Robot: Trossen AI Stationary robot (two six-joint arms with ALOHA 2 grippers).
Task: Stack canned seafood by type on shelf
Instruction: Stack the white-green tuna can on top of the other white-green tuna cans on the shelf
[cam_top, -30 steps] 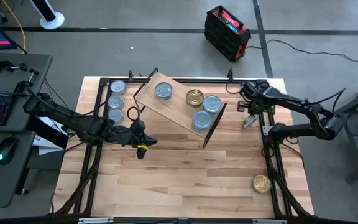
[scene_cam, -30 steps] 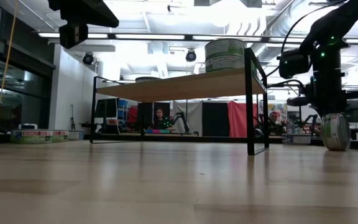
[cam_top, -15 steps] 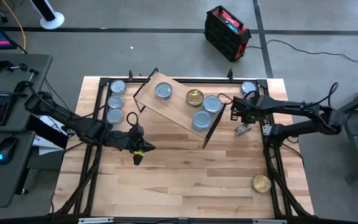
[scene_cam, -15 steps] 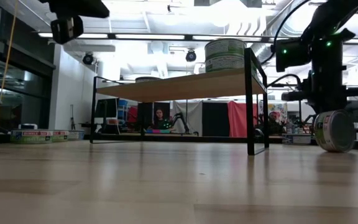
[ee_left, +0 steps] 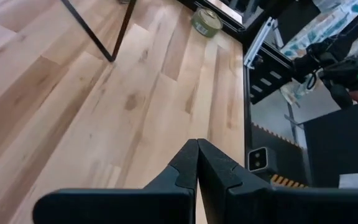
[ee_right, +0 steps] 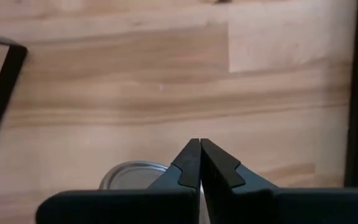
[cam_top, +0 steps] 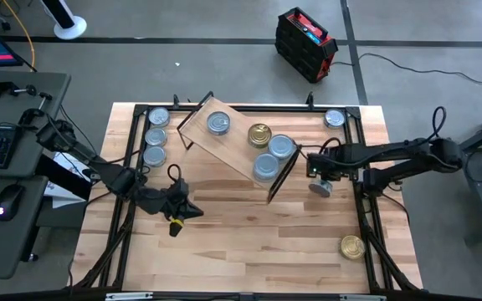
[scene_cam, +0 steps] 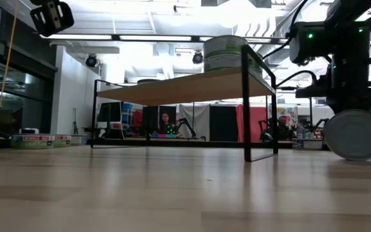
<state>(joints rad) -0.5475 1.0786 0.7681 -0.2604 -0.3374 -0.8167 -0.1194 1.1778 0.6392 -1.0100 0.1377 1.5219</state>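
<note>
the right gripper (cam_top: 318, 170) has been carried from the table's far right corner toward the shelf (cam_top: 233, 150), and the shelf's near end has been nudged slightly. its fingers (ee_right: 194, 163) are seen pressed together, nothing between them. a silver-topped can (cam_top: 320, 186) lies just beside it on the table, tipped on edge in the low view (scene_cam: 356, 134). it seems dropped, so a regrasp is judged necessary. the left gripper (cam_top: 175, 224) is closed and empty over the table's left middle.
</note>
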